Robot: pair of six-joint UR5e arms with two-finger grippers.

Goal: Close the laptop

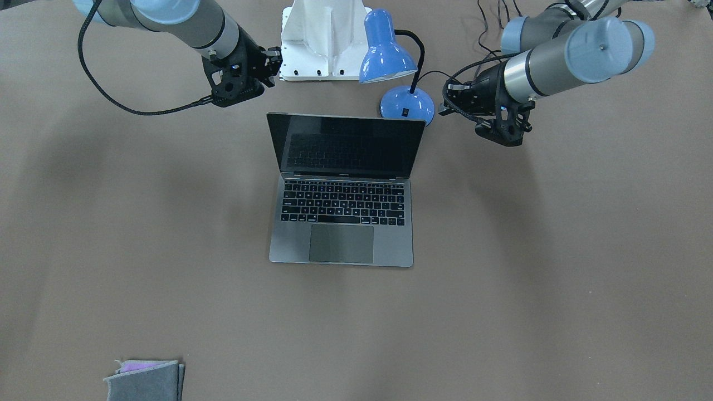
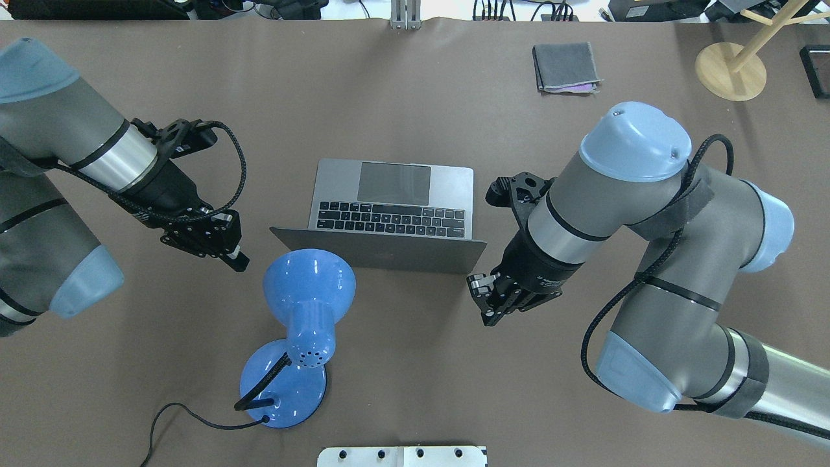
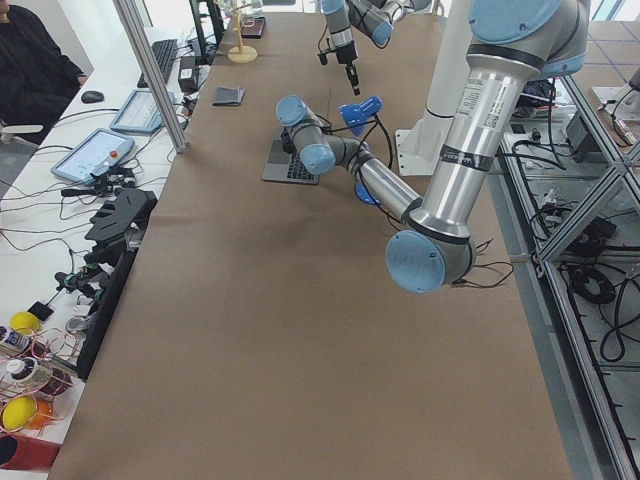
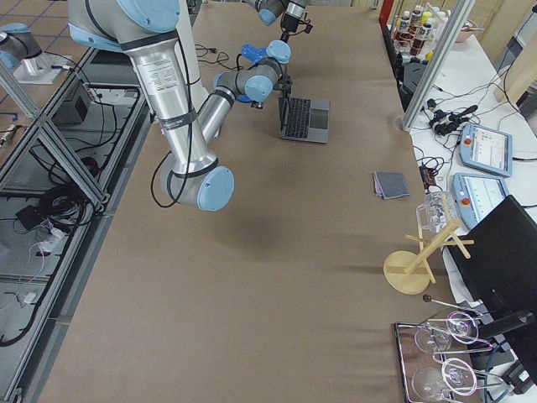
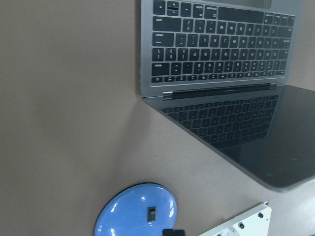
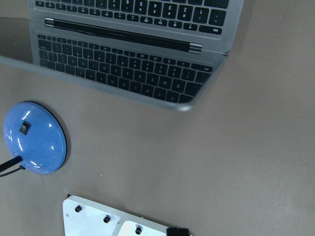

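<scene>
Laptop (image 1: 342, 200) sits open mid tabletop (image 1: 557, 289), with the blue lamp (image 1: 406, 103) just behind its lid. My left pincer (image 2: 232, 254) and right pincer (image 2: 483, 299) hover either side of the lid, touching nothing. Both are pressed together.

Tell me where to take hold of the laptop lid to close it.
Take the laptop by its lid's free top edge, coming from the robot's side: the lid leans back that way, screen facing away. The right gripper looks better placed; the blue lamp crowds the left.
</scene>
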